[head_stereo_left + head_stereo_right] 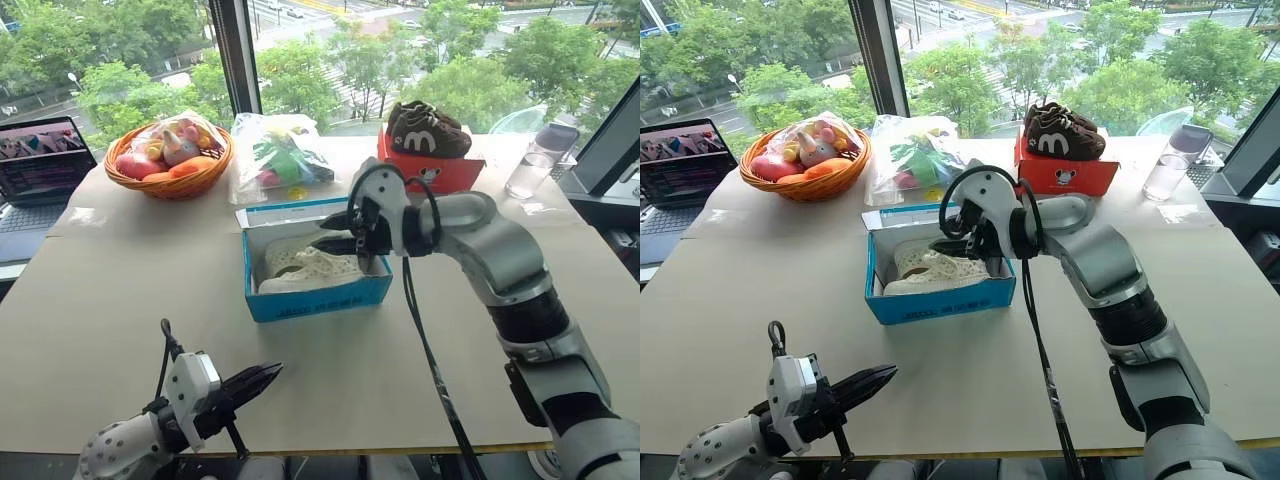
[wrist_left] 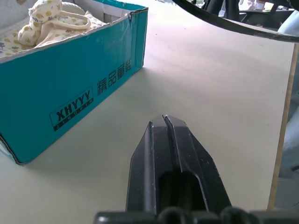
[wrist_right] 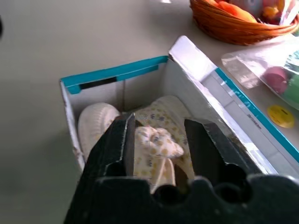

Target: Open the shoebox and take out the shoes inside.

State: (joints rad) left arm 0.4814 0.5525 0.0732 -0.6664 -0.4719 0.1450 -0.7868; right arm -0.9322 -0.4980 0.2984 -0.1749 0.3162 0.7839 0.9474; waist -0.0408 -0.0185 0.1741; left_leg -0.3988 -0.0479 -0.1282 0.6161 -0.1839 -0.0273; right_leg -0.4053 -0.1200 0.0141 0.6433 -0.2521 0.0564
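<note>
The bright blue shoebox (image 1: 318, 300) stands open in the middle of the table, its lid (image 1: 290, 212) folded flat behind it. A pair of cream patterned shoes (image 1: 310, 268) lies inside. My right gripper (image 1: 325, 233) hovers over the box's right half, pointing left and slightly down. In the right wrist view its jaws are open above the shoes (image 3: 159, 140), with a floppy part of one shoe showing between the fingers (image 3: 117, 140). My left gripper (image 1: 272, 372) is shut and empty near the table's front edge, in front of the box's lettered wall (image 2: 70, 88).
A wicker basket (image 1: 175, 160) of toys and a clear plastic bag (image 1: 275, 160) sit behind the box. Dark brown shoes (image 1: 428, 130) rest on a red-orange box (image 1: 430, 172) at the back right, next to a clear cup (image 1: 530, 165). A laptop (image 1: 40, 170) stands at far left.
</note>
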